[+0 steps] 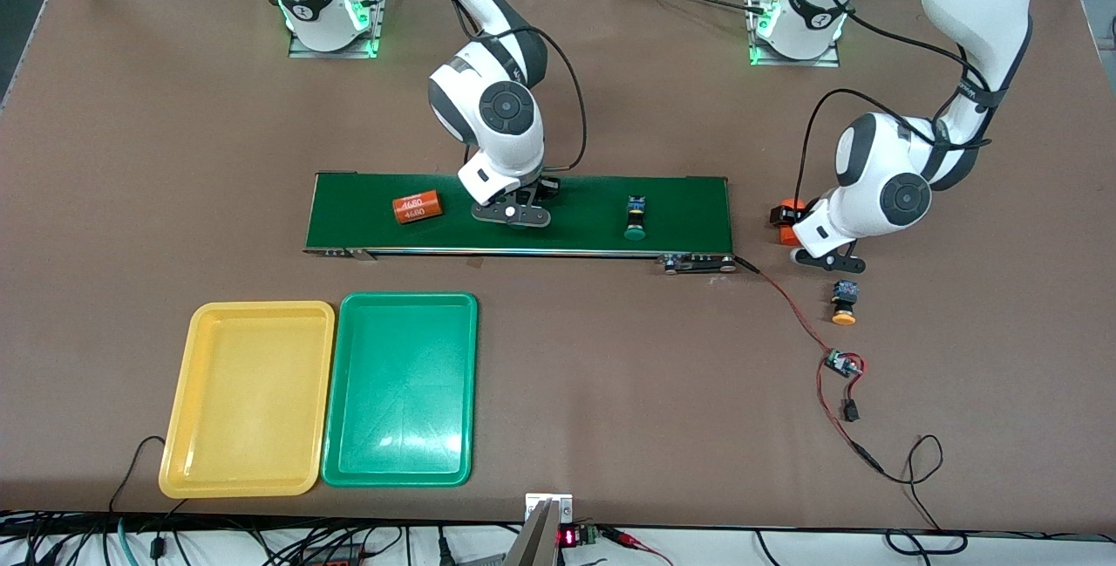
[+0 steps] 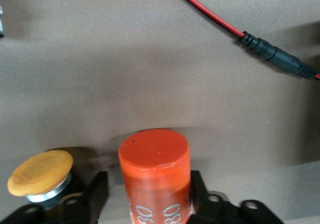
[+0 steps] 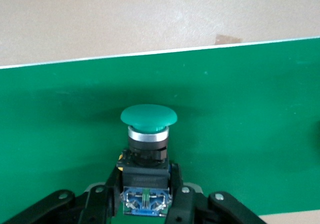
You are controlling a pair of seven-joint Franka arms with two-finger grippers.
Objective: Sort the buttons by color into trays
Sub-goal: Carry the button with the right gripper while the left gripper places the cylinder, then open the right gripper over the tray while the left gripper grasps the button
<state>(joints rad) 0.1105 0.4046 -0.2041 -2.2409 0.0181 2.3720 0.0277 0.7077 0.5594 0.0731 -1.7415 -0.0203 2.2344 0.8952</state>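
Observation:
My right gripper (image 1: pixel 514 210) is low over the dark-green conveyor belt (image 1: pixel 584 221). It is shut on the black-and-blue body of a green-capped button (image 3: pixel 148 116), which sits between its fingers (image 3: pixel 145 180). A second green-capped button (image 1: pixel 635 219) lies on the belt toward the left arm's end. A yellow-capped button (image 1: pixel 843 303) lies on the table by my left gripper (image 1: pixel 826 259) and also shows in the left wrist view (image 2: pixel 41 173). My left gripper (image 2: pixel 148 184) is open around an orange 4680 cylinder (image 2: pixel 154 156), with a gap at one finger. The yellow tray (image 1: pixel 253 400) and green tray (image 1: pixel 401 392) are empty.
Another orange 4680 cylinder (image 1: pixel 418 207) lies on the belt toward the right arm's end. A red cable (image 1: pixel 789 304) runs from the belt's end to a small circuit board (image 1: pixel 841 364) and shows in the left wrist view (image 2: pixel 210 14). The trays sit side by side nearer the front camera.

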